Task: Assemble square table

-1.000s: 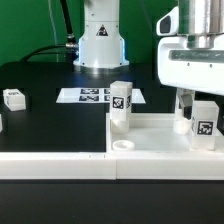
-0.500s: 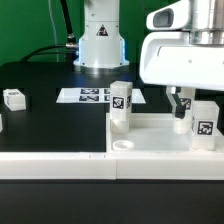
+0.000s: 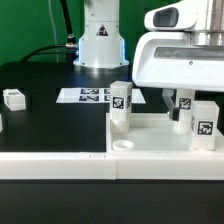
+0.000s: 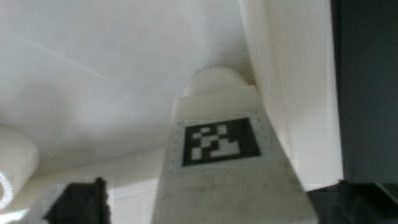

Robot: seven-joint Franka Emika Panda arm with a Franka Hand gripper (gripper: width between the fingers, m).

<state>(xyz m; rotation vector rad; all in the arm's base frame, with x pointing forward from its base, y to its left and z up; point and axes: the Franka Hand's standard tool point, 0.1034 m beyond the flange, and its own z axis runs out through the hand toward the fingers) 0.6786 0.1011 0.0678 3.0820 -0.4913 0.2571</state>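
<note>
Three upright tagged legs (image 3: 120, 106) are being carried in the square table top (image 3: 150, 135) while the tool (image 3: 181, 101), wide open and empty, is being held above one.

Exterior view: low, facing table top (image 3: 150, 125); wrist view: close over leg (image 4: 228, 150).

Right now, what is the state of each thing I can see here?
Tabletop: lying flat, rim up.
Middle leg: upright in the tabletop.
Right leg: upright in the tabletop, under the gripper.
Front right leg: upright in the tabletop.
Loose leg: lying on the table, apart.
Gripper: jaws open, holding nothing.
</note>
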